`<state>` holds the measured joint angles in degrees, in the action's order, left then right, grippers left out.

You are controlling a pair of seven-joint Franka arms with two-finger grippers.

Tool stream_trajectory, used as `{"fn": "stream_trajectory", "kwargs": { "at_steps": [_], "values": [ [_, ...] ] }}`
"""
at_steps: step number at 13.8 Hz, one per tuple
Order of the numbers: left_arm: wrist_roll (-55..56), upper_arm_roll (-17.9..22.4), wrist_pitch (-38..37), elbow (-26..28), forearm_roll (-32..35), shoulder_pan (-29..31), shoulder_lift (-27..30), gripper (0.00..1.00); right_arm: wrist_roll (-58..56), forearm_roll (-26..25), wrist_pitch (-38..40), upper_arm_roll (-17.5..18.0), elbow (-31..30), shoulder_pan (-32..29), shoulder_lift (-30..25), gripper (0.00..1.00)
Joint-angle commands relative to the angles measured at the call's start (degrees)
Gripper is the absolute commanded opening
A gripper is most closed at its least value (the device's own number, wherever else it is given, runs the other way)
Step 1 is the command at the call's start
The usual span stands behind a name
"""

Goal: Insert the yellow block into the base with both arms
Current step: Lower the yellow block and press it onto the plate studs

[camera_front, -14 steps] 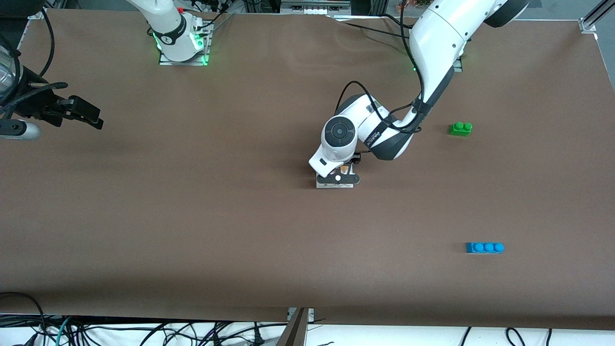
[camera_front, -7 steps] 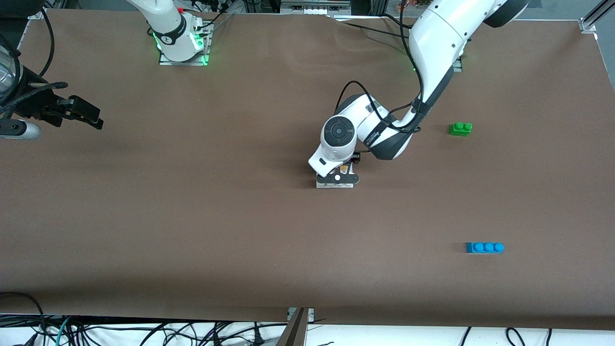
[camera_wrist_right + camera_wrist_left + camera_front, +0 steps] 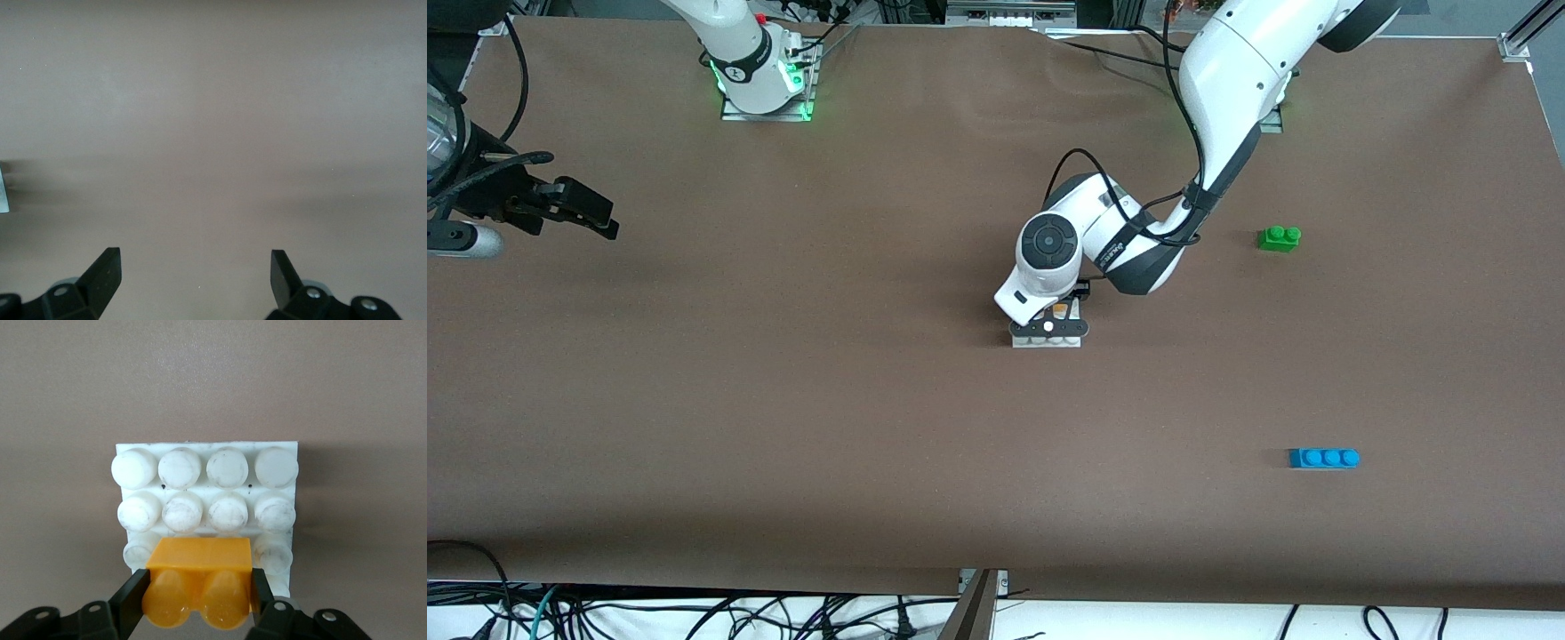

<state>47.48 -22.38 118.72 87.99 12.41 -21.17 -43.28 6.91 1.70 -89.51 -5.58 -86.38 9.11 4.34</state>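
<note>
Fingers [image 3: 137, 597] of the left gripper [image 3: 198, 600] are clenched on the small orange-yellow plastic brick with two round studs [image 3: 199, 583], one black pad on each of its short sides, and the brick sits low over the flat square white plastic base plate with its grid of round studs [image 3: 207, 490], covering the studs of the row closest to the gripper; whether it is pressed fully down cannot be told. In the front view the brick [image 3: 1059, 310] shows only as a sliver above the base plate [image 3: 1047, 340], which lies on the brown worktop [image 3: 827, 400] near its middle, under the left gripper [image 3: 1049, 327]. The right gripper [image 3: 195, 275] hangs with its fingers [image 3: 107, 270] spread wide and empty over bare worktop, well away from the base plate at the right arm's end, where that arm waits [image 3: 578, 213]. A small green two-stud brick [image 3: 1279, 237] lies well apart from the base plate toward the left arm's end, and a longer blue three-stud brick [image 3: 1324, 458] lies nearer the front camera than the base plate.
</note>
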Motion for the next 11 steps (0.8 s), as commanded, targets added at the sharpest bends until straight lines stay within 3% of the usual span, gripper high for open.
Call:
{"fn": "stream_trajectory", "kwargs": {
  "at_steps": [1,11],
  "values": [
    [0.51,0.32,-1.03,-1.33,0.69,-0.63,-0.84,0.54,-0.67,-0.64,0.04,0.13,0.95,-0.06,0.31,0.99],
    [0.68,0.4,-0.59,-1.33,1.48,-1.42,-1.81,0.58,-0.67,-0.82,-0.05,-0.13,0.95,-0.41,0.4,0.99]
  ]
}}
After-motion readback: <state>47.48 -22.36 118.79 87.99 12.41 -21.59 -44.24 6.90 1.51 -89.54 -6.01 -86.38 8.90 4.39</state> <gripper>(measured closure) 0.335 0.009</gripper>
